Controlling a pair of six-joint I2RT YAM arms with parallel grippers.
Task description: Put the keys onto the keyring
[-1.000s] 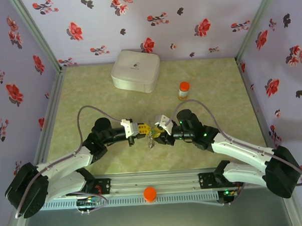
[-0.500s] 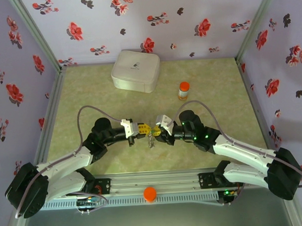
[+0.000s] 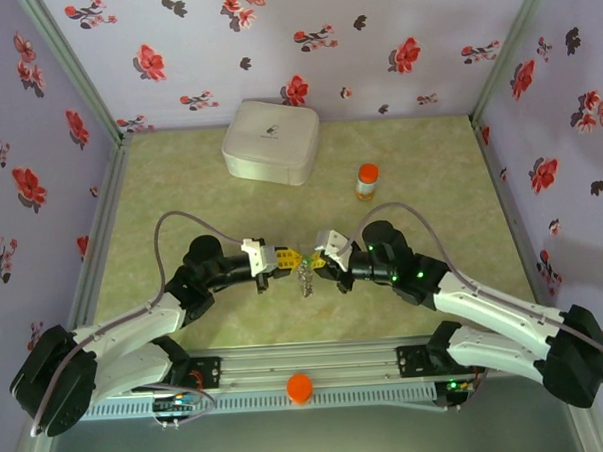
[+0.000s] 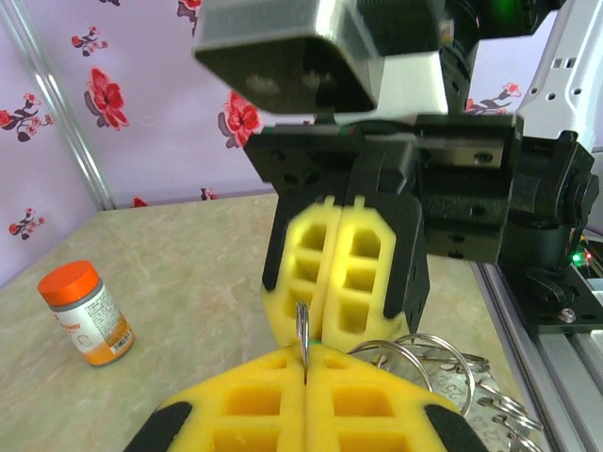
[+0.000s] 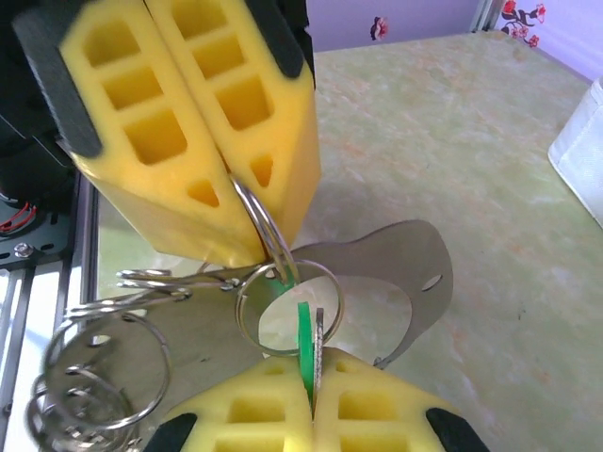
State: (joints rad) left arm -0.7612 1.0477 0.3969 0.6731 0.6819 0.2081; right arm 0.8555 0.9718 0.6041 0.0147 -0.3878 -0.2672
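**A:** Start closest in. What has the right tool (image 5: 312,386) got?

**B:** Its yellow pads are pressed together on the green key (image 5: 303,334), which stands edge-on between the tips. A grey sliver sits right against the green. I can't tell whether that's the blade.

**A:** And just beyond it?

**B:** The keyring (image 5: 268,235), a split ring up off the surface (image 5: 452,122). The left tool (image 4: 304,377) has it pinched flat, pads closed on the wire. A bunch of linked rings (image 3: 304,279) dangles below, between the two tools, and a flat metal tag (image 5: 405,264) hangs just behind.

**A:** So the step is feeding the key onto that ring.

**B:** I'd judge so, and the green key is already on. The key is threaded on the ring.

**A:** How should it be finished well?

**B:** Hold the right grip dead steady as the anchor. Open the left pads to free the ring, then let the bunch hang from the key. Watch the tag and the loose rings, since either could catch the key and twist it in the pads.

**A:** Anything farther back to mind?

**B:** The orange-capped bottle (image 3: 367,180) and the white box (image 3: 271,140) are well apart from the work.
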